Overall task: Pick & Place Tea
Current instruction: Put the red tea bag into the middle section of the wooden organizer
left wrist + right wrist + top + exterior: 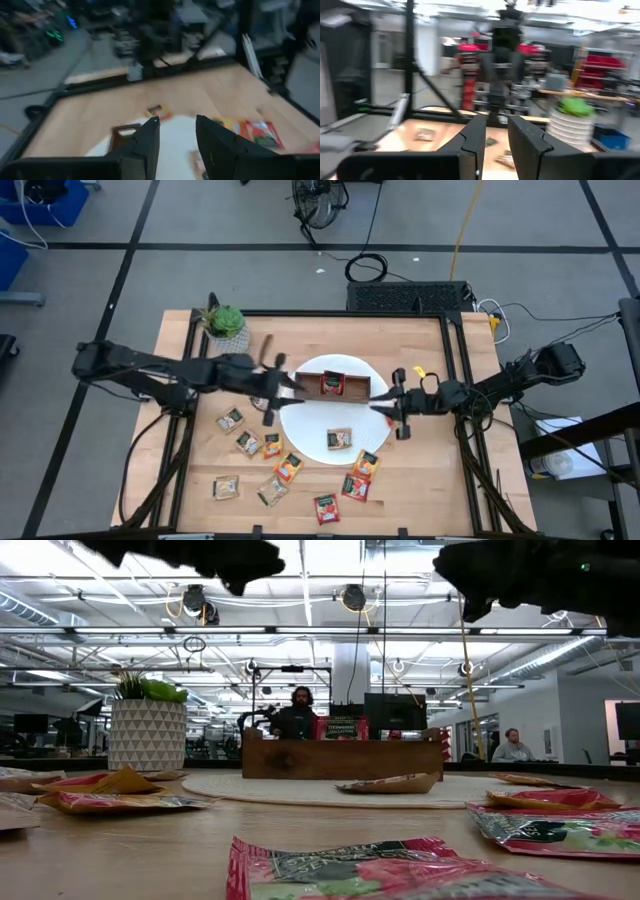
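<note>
A big white plate (312, 442) lies mid-table, and a brown wooden tray (352, 388) sits on its far part. One red tea sachet (332, 384) stands upright in the tray (340, 757). A beige sachet (340, 438) lies flat on the plate. Several more sachets (270, 445) are scattered on the table to the plate's left and near side. My left gripper (290, 386) hovers at the tray's left end, open (177, 121) and holding nothing. My right gripper (381, 402) hovers at the plate's right rim, open (496, 120), with nothing between its fingers.
A potted plant (224, 323) in a patterned white pot (146, 733) stands at the table's far left. Dark frame rails (455, 350) run along the table's edges. Red and orange sachets (362, 470) lie near the plate's near right rim. People sit in the room beyond (298, 710).
</note>
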